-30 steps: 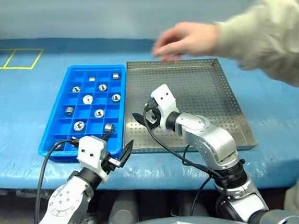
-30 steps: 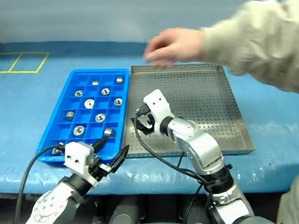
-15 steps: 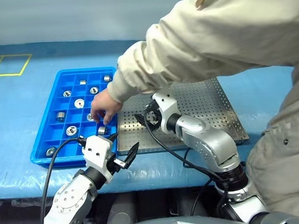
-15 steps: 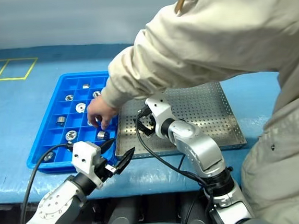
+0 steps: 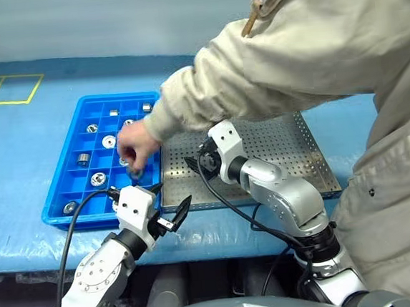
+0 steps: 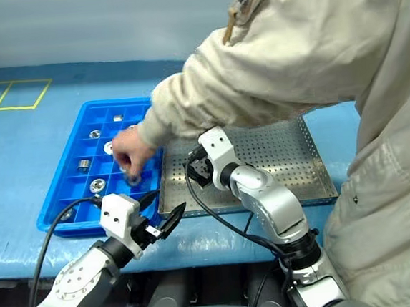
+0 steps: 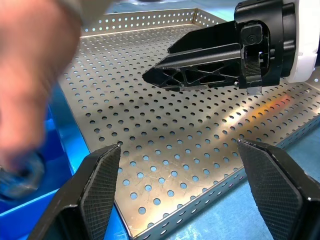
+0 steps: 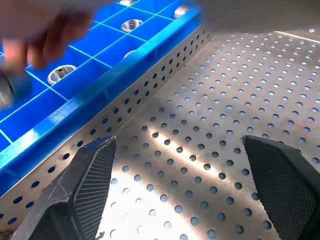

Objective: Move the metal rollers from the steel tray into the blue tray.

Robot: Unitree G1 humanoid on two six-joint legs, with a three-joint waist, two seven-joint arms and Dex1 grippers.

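From the left eye view we read no writing or brand anywhere. A person's hand (image 5: 134, 147) reaches over the blue tray (image 5: 63, 186), gripping something small we cannot make out, and the person's sleeve (image 5: 255, 70) hides the far part of the steel tray (image 5: 314, 165). The metal rollers (image 5: 97, 179) we can see sit in separate compartments of the blue tray; the visible steel floor is bare. The two trays lie edge to edge on a blue sheet (image 5: 17, 141). The left gripper (image 5: 168, 204) hangs above the table at the blue tray's near right corner, fingers spread, holding nothing. The right gripper (image 5: 200, 162) sits over the steel tray's near left corner.

In the left wrist view, the left fingers (image 7: 100, 185) stand wide apart over the steel tray's near rim, with the right gripper's black finger ahead and the hand a blur.

In the right wrist view, the right fingers (image 8: 92, 172) are spread above open perforated floor beside the blue tray's wall (image 8: 100, 85); the hand blurs across its compartments.
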